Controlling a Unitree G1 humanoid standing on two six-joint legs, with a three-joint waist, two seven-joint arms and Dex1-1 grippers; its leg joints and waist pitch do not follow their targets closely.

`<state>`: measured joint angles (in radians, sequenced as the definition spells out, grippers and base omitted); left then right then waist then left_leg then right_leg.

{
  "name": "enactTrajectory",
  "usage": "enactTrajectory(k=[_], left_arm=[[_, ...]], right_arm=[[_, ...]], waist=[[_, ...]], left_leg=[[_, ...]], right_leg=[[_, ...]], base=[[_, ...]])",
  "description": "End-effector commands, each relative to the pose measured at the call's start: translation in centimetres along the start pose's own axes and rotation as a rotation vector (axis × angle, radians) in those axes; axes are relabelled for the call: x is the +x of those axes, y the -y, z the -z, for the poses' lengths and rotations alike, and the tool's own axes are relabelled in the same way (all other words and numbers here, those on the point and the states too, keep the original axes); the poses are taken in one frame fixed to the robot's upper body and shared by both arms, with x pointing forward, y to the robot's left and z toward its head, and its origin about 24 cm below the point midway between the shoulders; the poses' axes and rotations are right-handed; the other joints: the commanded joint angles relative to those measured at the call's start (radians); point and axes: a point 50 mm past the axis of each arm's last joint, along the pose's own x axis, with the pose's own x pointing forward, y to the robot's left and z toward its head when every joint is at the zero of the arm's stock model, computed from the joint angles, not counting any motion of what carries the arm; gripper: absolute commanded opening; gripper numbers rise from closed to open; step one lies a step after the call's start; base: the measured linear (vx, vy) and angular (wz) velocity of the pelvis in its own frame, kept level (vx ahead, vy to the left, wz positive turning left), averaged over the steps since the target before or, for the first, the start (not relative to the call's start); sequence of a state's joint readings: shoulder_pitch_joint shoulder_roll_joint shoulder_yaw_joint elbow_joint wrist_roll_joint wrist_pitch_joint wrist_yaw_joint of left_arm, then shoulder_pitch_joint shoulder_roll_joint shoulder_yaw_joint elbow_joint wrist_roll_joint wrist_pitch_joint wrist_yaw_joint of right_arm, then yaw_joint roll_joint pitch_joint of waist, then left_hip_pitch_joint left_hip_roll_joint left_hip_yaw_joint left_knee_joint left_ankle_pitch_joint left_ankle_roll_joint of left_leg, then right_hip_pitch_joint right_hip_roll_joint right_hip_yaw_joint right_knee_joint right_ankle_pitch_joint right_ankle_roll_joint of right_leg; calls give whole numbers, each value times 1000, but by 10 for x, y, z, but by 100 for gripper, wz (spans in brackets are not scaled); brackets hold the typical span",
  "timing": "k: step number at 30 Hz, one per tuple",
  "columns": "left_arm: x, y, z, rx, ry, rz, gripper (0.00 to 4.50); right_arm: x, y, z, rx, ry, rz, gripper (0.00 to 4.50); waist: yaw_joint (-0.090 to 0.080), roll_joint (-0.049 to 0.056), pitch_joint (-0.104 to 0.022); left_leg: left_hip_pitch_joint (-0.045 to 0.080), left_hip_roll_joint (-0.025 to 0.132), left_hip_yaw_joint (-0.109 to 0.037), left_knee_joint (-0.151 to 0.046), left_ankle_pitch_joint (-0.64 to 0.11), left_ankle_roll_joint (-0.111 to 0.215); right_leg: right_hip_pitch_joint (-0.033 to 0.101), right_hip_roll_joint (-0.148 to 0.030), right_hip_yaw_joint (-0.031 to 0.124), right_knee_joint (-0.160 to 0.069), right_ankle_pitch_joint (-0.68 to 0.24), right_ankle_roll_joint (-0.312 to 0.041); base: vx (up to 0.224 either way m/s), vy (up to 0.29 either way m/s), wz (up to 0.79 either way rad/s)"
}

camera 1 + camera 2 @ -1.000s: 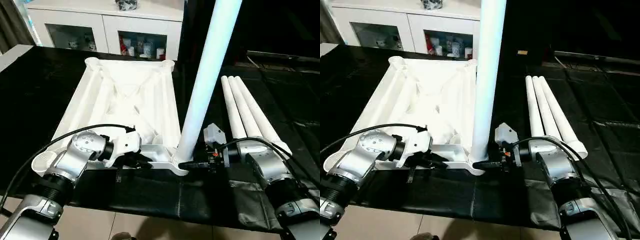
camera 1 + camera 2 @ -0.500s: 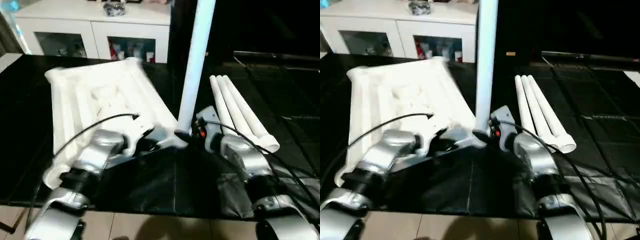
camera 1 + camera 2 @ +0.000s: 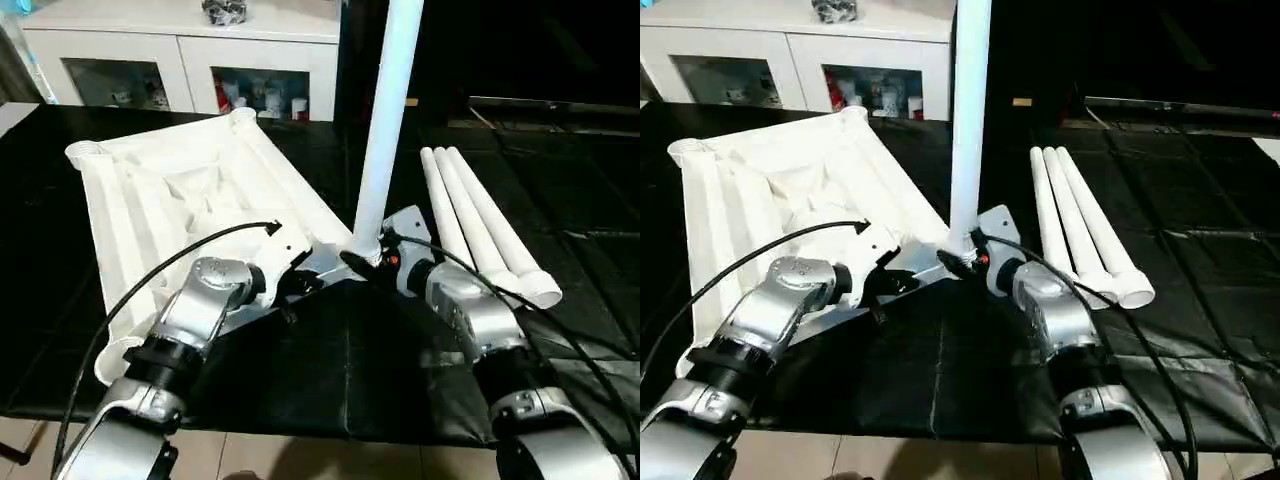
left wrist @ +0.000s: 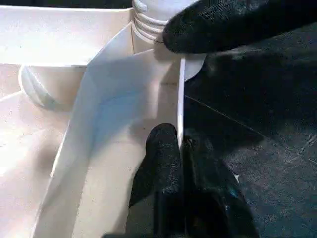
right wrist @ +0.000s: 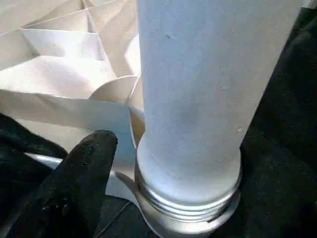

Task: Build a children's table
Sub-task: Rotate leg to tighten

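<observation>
The children's table (image 3: pixel 190 190) lies upside down and skewed on the black surface, ribbed underside up. One white leg (image 3: pixel 385 130) stands upright in its near right corner socket. Three loose legs (image 3: pixel 485 225) lie side by side to the right. My left gripper (image 3: pixel 290 285) is shut on the thin near rim of the table top (image 4: pixel 179 144). My right gripper (image 3: pixel 365 258) sits at the standing leg's threaded base (image 5: pixel 188 193). One of its fingers (image 5: pixel 79 183) stands just beside the base with a small gap, so it is open. The other finger is hidden behind the leg.
A white glass-door cabinet (image 3: pixel 200 60) stands behind the black table. The table's front edge (image 3: pixel 300 435) runs just below my forearms, with floor beneath. Wrinkled black covering (image 3: pixel 590 300) spreads to the right of the loose legs.
The table top has swung round with the leg in it: its far end has gone left and the leg's corner has moved away from me. Both arms followed. The loose legs stayed put.
</observation>
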<state>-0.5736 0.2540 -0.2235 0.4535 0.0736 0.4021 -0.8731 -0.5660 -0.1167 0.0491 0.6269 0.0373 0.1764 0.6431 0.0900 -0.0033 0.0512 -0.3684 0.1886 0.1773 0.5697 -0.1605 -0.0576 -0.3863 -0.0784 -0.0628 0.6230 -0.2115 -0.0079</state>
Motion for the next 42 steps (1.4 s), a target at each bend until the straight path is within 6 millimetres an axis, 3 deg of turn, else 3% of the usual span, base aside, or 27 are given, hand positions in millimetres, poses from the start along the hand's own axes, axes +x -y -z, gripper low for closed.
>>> enactTrajectory(k=[1,3,4,6,9,11,12,13,15,21,28,38,42], left_arm=[[2,4,-14,55,80,13,0],[-1,3,-12,62,80,16,0],[-4,2,-11,74,85,24,0],[-11,1,-9,104,101,57,0],[-19,1,-6,125,104,88,0],[-23,1,-3,131,99,100,0],[-26,1,1,134,91,105,0],[-26,0,1,134,88,106,0],[-29,-2,5,139,74,100,0],[-34,-5,8,141,66,104,0],[-36,-6,9,143,66,104,0],[-43,-18,12,132,50,24,0],[-45,-24,10,140,68,-22,0]], right_arm=[[9,-33,2,-38,6,-231,441],[4,-29,2,-52,12,-236,446],[-1,-24,3,-65,14,-238,446],[-14,-15,2,-91,22,-247,446],[-26,-10,1,-106,35,-257,446],[-30,-9,-1,-112,44,-268,446],[-34,-10,-1,-117,51,-282,446],[-35,-10,-2,-118,53,-286,446],[-39,-11,-4,-125,64,-305,446],[-43,-13,-5,-124,70,-342,446],[-44,-14,-7,-129,75,-357,446],[-46,-17,-6,-145,65,-359,446],[-45,-20,-6,-156,73,-342,446]], waist=[[3,-20,-59],[3,-18,-58],[1,-24,-57],[6,-19,-57],[4,-16,-60],[4,-8,-62],[4,-10,-64],[6,-2,-65],[4,-8,-65],[3,-8,-63],[4,-8,-67],[3,-6,-66],[3,-6,-65]], left_leg=[[8,40,-11,-61,-207,32],[8,41,-10,-61,-197,37],[7,40,-10,-61,-194,38],[8,42,-11,-60,-196,42],[6,41,-11,-59,-180,49],[5,42,-10,-57,-171,49],[4,40,-10,-55,-160,53],[5,40,-11,-54,-154,54],[4,39,-9,-53,-157,62],[5,40,-9,-54,-172,51],[0,39,-9,-48,-143,60],[0,39,-10,-47,-146,57],[1,39,-10,-48,-172,44]], right_leg=[[41,-71,48,-86,-193,-188],[40,-71,48,-85,-191,-185],[40,-70,48,-86,-195,-183],[41,-71,49,-87,-196,-173],[41,-68,48,-81,-151,-187],[41,-66,48,-77,-107,-201],[43,-65,47,-73,-81,-210],[43,-65,47,-71,-68,-212],[44,-63,47,-71,-52,-218],[41,-65,46,-74,-87,-221],[43,-65,46,-66,-38,-233],[41,-63,45,-64,-41,-231],[40,-63,45,-69,-82,-216]], base=[[0,0,0],[0,0,0],[0,0,0],[0,0,0],[0,0,0],[0,0,0],[0,0,0],[0,0,0],[0,0,0],[0,0,0],[0,0,0],[0,0,0],[0,0,0]])
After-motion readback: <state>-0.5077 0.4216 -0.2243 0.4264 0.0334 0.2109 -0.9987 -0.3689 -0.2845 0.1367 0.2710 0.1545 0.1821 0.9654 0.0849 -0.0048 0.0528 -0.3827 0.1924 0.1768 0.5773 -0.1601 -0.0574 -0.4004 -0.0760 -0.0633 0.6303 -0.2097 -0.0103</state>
